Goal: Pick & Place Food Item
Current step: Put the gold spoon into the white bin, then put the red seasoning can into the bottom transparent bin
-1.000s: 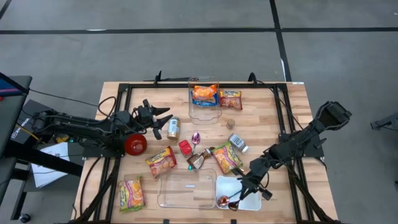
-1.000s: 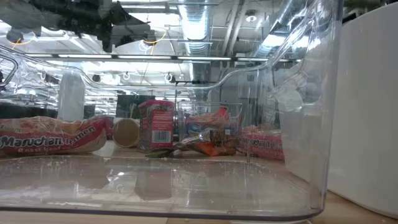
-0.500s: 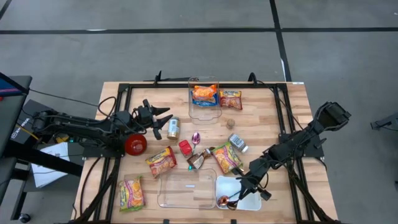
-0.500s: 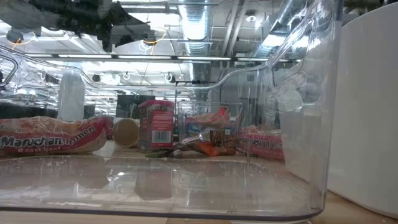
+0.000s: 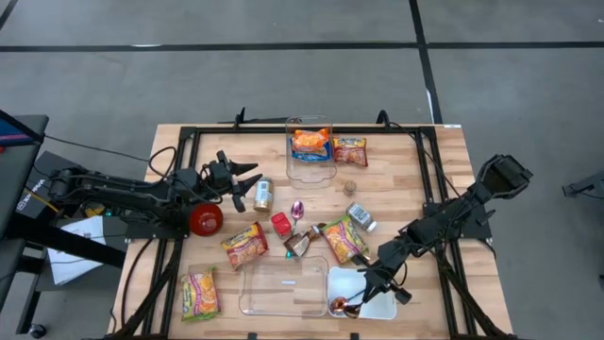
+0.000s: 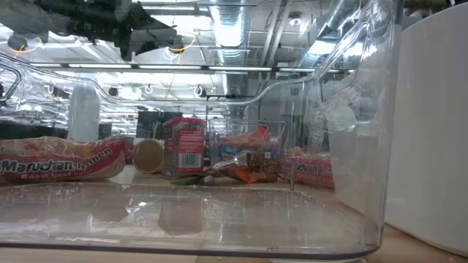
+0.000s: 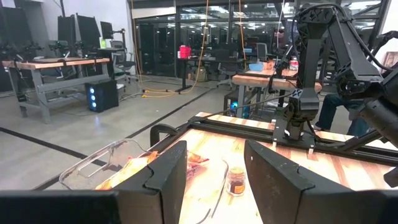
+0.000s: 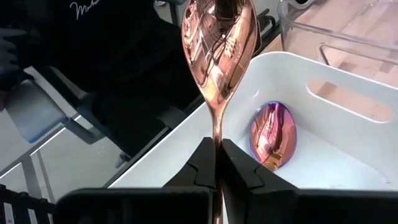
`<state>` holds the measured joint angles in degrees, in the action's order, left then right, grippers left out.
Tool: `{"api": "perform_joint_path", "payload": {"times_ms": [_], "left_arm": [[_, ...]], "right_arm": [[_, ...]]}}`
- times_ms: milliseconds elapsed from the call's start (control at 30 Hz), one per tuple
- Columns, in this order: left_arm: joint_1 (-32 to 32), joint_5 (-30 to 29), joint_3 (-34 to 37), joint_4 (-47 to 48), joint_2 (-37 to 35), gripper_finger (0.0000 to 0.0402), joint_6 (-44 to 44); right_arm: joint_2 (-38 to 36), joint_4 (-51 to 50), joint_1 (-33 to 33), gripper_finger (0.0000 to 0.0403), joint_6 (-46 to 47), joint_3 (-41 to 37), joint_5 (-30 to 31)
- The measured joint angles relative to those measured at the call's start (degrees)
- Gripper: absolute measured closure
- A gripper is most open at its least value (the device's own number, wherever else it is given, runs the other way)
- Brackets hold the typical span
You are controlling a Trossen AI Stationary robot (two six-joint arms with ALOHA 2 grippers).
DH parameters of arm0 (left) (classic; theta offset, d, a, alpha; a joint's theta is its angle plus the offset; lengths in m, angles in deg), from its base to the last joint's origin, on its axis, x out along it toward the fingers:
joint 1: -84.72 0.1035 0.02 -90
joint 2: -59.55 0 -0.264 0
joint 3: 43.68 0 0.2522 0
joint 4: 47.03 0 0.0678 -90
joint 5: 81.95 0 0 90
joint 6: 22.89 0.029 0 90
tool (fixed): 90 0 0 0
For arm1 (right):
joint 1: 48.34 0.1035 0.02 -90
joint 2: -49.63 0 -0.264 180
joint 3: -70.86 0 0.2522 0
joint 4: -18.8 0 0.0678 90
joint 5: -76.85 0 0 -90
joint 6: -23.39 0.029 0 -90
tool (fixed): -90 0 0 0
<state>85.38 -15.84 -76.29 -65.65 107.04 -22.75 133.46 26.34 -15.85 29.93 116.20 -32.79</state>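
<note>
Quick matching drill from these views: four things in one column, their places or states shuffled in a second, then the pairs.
1. copper spoon
2. purple spoon bowl
3. orange snack bag
4. red ball

A. lies inside the white bin
B. sits by the left arm at the table's left edge
C. pinched between the right gripper's fingers
D. in the clear container at the table's far edge

Pairs: 1-C, 2-A, 3-D, 4-B

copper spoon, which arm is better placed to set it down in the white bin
Right. The right gripper already has its jaws shut on the shiny copper-coloured metal spoon, directly above the white plastic bin. The left gripper hovers across the table beside a small can.
</note>
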Motion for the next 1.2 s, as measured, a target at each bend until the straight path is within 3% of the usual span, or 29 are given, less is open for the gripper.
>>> {"api": "perform_joint_path", "payload": {"times_ms": [233,567,1200], "left_arm": [[0.0,0.0,0.0,0.0,0.0,0.0247,0.0],[0.0,0.0,0.0,0.0,0.0,0.0247,0.0],[0.0,0.38,0.0,-0.01,0.0,0.0247,-0.02]], "right_arm": [[0.0,-0.03,0.0,0.0399,0.48,0.0,-0.12],[-0.02,0.25,-0.14,0.0336,2.12,0.0,-1.32],[-0.07,0.48,-0.42,0.0331,2.48,0.0,-1.31]]}}
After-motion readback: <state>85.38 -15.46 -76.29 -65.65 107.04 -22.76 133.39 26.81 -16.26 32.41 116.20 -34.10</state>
